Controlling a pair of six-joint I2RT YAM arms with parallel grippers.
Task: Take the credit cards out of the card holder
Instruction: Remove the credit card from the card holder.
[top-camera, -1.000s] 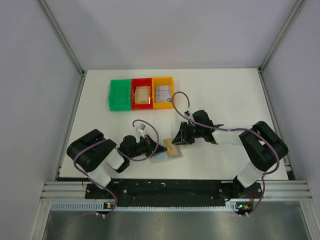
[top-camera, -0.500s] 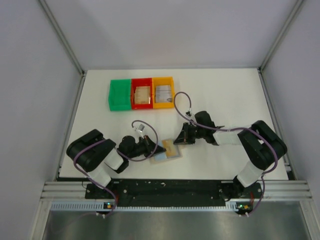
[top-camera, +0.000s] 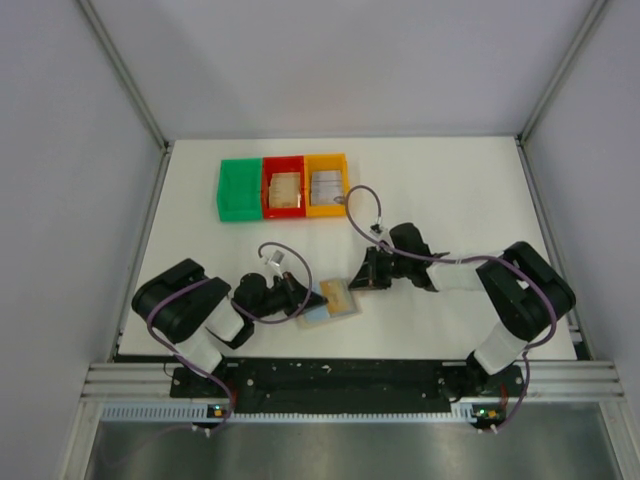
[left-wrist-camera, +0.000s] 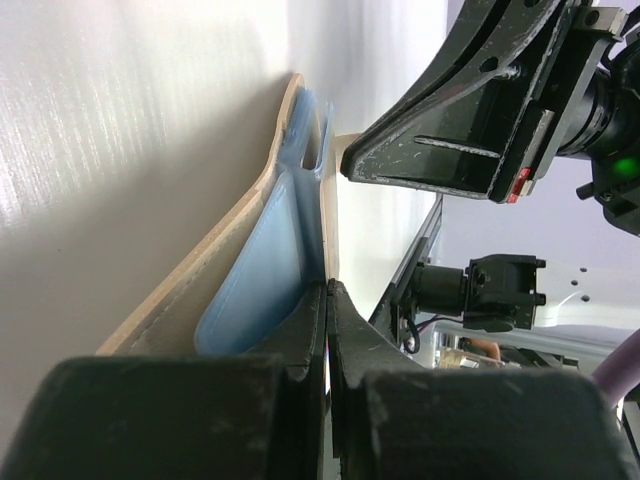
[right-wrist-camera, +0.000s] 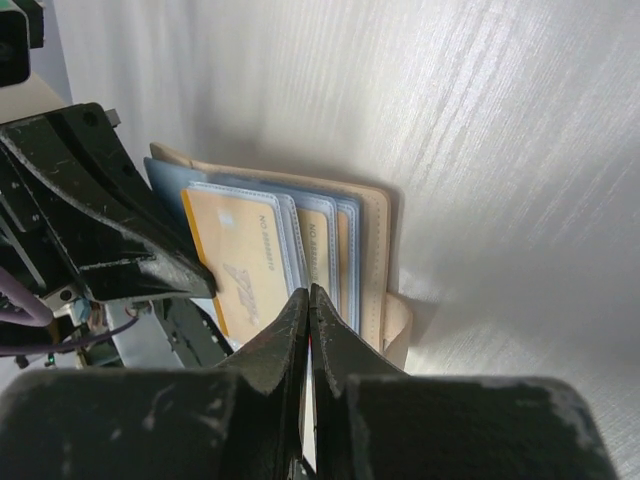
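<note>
White counter (top-camera: 450, 190) carries the card holder (top-camera: 333, 300), lying open between both arms. Both the left tool (left-wrist-camera: 327, 290) and right tool (right-wrist-camera: 308, 292) are closed. Its credit cards (right-wrist-camera: 235, 265) sit pocketed; likely thin, stiff, slick: pinch an exposed edge.

Three small open plastic bins stand in a row, walls touching, on the upper left of the white tabletop (top-camera: 450, 190): a green bin (top-camera: 238, 188), a red bin (top-camera: 284, 213) and an orange bin (top-camera: 326, 211) (green leftmost). Plain grey wall panels (top-camera: 340, 60) enclose the table. A ribbed aluminium rail (top-camera: 350, 385) crosses the lower frame.
</note>
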